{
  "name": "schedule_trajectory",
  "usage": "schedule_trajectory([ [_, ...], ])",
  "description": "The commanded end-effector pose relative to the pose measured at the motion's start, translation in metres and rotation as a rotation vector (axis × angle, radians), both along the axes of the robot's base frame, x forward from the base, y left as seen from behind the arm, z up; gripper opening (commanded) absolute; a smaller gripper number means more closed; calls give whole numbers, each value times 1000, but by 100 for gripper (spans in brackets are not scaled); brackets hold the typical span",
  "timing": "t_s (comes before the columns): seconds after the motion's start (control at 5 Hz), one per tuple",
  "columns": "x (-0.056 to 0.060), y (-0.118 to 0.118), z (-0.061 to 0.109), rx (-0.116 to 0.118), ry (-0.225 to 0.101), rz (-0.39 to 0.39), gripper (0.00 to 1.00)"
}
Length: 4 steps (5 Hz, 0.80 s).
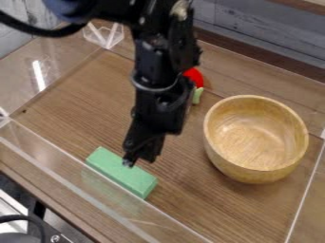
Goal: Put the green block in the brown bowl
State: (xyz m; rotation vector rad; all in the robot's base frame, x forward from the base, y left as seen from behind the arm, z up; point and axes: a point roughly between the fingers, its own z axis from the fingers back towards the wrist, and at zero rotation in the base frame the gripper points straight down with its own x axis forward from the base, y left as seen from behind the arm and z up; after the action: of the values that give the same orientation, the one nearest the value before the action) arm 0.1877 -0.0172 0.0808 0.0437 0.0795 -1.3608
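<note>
Above the green block (pixel 121 171), my pincer (pixel 131 157) hangs pressed together, gripping nothing. Its tips sit just over the block's top. Off to the side waits the brown bowl (pixel 257 139).

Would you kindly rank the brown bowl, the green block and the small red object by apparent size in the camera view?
1. brown bowl
2. green block
3. red object, partly hidden behind the arm, so unsure

The gripper (pixel 132 155) points down, jaws closed and empty, its tips just above the green block (pixel 121 172) lying flat on the table (pixel 76 114). The brown bowl (pixel 257 138) sits well to its right.
</note>
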Motion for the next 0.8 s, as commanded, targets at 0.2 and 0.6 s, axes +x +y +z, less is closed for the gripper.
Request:
schedule_trajectory([
  [0.2,7,14,-3,-24,-29,-40,100],
  [0.6,20,17,1,-12,-47,-40,100],
])
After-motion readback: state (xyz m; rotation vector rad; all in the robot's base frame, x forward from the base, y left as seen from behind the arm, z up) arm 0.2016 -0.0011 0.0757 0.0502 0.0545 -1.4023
